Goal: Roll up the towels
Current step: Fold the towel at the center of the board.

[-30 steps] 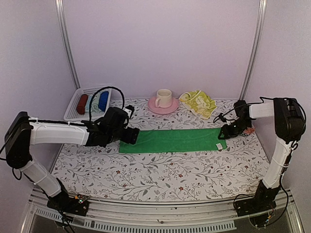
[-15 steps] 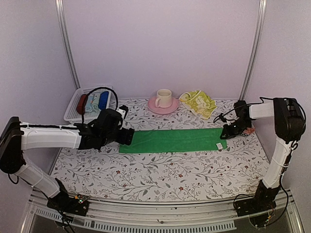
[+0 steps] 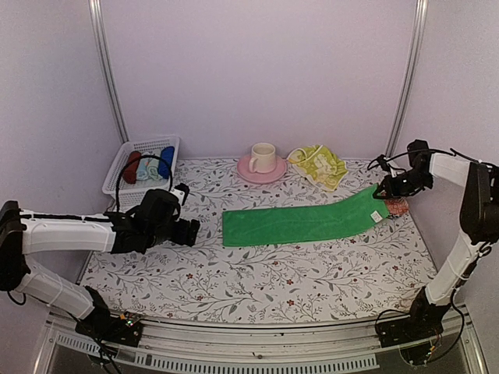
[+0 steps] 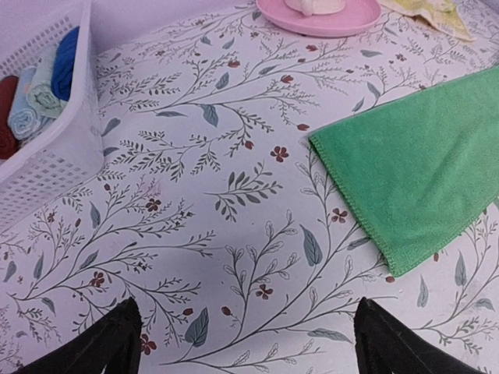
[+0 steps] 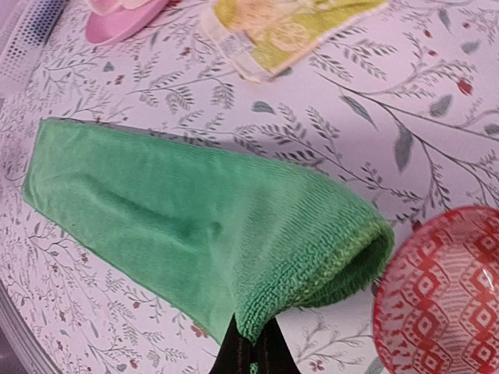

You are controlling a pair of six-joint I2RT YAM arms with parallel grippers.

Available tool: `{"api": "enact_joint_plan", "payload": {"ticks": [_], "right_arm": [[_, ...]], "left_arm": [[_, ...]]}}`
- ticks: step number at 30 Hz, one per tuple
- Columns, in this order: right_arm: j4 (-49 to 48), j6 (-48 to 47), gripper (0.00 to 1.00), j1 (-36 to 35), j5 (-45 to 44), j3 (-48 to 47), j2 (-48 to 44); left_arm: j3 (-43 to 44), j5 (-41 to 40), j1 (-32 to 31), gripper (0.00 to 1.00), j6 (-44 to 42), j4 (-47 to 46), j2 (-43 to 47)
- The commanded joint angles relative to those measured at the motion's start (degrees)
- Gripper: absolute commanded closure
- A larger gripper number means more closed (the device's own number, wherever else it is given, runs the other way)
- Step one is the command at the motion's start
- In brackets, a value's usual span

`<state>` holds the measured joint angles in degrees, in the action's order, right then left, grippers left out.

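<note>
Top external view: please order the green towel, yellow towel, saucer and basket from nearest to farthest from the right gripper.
1. Green towel, its right end pinched in the right gripper.
2. Yellow towel, at the back, left of the gripper.
3. Saucer, farther left, back middle.
4. Basket, far left back corner.

Pale lilac walls (image 3: 257, 70), floral-patterned tabletop (image 3: 257, 273), metal uprights (image 3: 105, 70)
</note>
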<state>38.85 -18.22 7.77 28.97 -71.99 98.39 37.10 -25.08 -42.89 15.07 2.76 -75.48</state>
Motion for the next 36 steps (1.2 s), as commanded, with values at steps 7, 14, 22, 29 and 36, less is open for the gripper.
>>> {"api": "enact_joint_plan", "payload": {"ticks": [7,14,22,29,36], "right_arm": [[8.88,-1.16,0.98,-15.86,13.98,-15.36,6.06],[12.43,0.08,0.98,-25.67,17.55,-28.07,15.18],[11.70,2.54,0.98,-36.28,17.63,-36.52,21.74],[12.39,3.78,0.98,-40.61,17.33,-45.18,30.33],[11.70,4.67,0.97,-42.61,17.55,-49.98,37.24]], "left_arm": [[-3.07,4.36,2.51,0.05,-2.11,-6.45,-1.56],[-6.59,6.43,3.71,0.05,-2.88,-11.63,-1.41],[-7.70,8.21,3.83,0.05,-3.34,-14.25,0.50],[-8.23,8.64,3.87,0.05,-3.19,-14.65,0.63],[-8.36,9.08,3.89,0.05,-3.29,-14.89,0.62]]}}
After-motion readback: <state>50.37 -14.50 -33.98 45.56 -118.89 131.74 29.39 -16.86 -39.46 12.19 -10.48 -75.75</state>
